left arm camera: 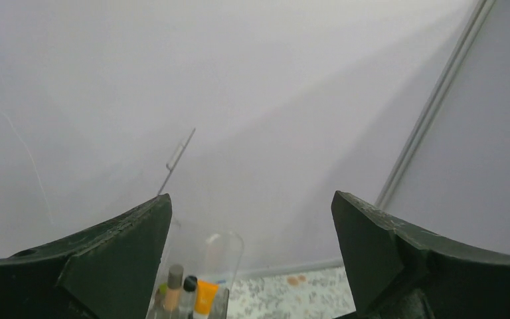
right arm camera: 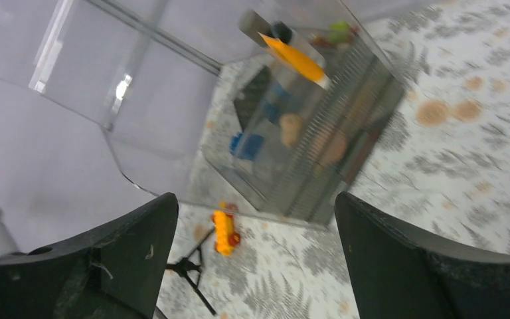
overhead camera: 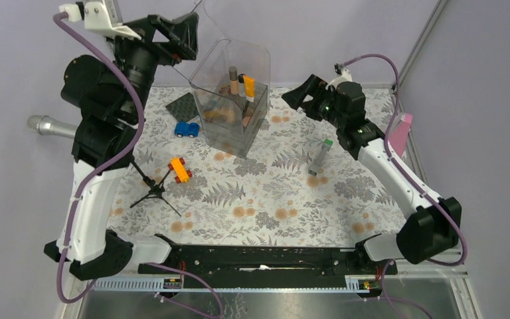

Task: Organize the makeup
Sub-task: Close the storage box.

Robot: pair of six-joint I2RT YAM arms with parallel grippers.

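Observation:
A clear plastic organizer box (overhead camera: 229,100) stands at the table's back centre and holds several upright makeup items, among them an orange tube (overhead camera: 248,86) and a tan bottle (overhead camera: 234,81). It also shows in the left wrist view (left arm camera: 196,292) and the right wrist view (right arm camera: 305,133). A grey tube with a green cap (overhead camera: 321,157) lies on the floral cloth to the box's right. My left gripper (overhead camera: 182,36) is open and empty, raised high left of the box. My right gripper (overhead camera: 303,95) is open and empty, right of the box and above the grey tube.
A blue toy car (overhead camera: 186,129) and a dark flat palette (overhead camera: 184,106) lie left of the box. An orange toy car (overhead camera: 180,170) and a small black tripod (overhead camera: 153,189) lie front left. A silver microphone (overhead camera: 50,125) sticks out at the left edge. A pink item (overhead camera: 402,129) stands at the right edge.

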